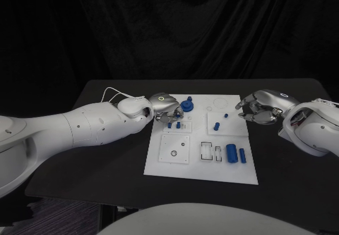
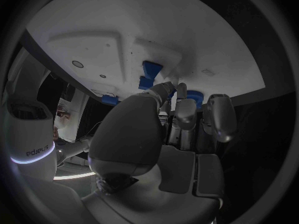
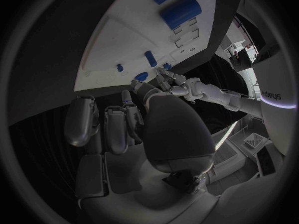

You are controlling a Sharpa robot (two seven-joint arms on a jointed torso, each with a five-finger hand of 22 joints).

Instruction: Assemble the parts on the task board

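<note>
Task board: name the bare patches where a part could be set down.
On the task board, bare room lies along the near edge below the square plate, and at the far right corner by the faint ring. Crowded: the far left corner, where the left robot hand hovers over blue parts.

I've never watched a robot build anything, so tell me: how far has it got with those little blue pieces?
Partly done, it seems. Small blue pegs already stand in a raised block, and a blue gear-like part sits near the task board's far edge. The left hand works at two more pegs; whether it grips one I cannot tell. Two blue cylinders lie loose. The right hand hovers curled, holding nothing.
</note>
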